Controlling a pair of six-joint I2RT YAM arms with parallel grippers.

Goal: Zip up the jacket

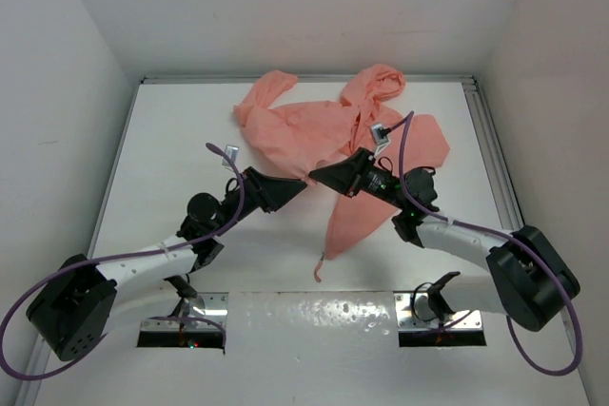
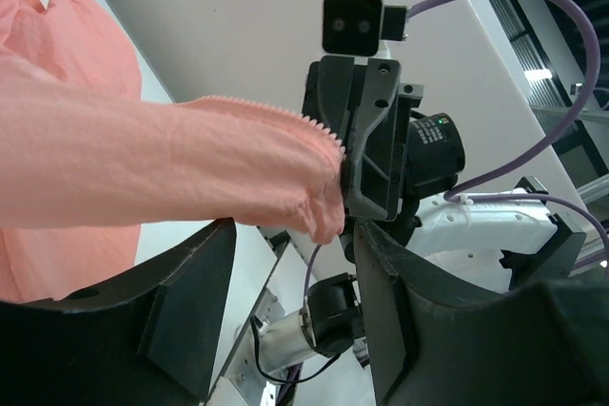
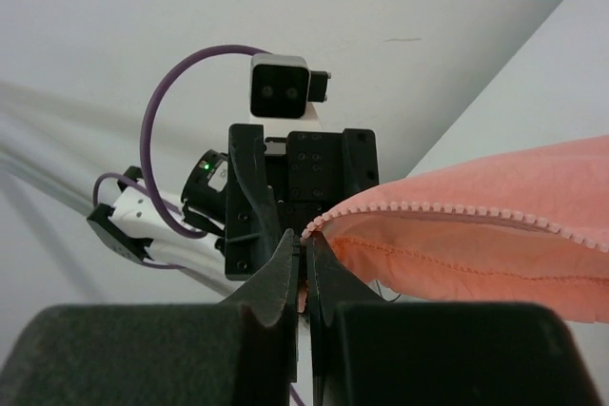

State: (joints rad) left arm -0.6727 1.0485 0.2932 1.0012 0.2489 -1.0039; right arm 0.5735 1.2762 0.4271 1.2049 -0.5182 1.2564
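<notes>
while the jacket (image 1: 304,125) lies bunched at 12 o'clock on the table (image 1: 171,168) — one flap (image 1: 347,225) trailing toward 6 — we have our right gripper (image 3: 304,249) clenched on its zipper edge (image 3: 457,211), our left gripper (image 2: 295,273) released just beside. zipping is all left, we judge; no containers show.

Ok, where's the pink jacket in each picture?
Top external: the jacket lies in the middle, toward the back.
Left wrist: the jacket fills the left side.
Right wrist: the jacket comes in from the right.
Shared landmark: the right gripper, pinching the jacket's edge, shows in every view.
</notes>
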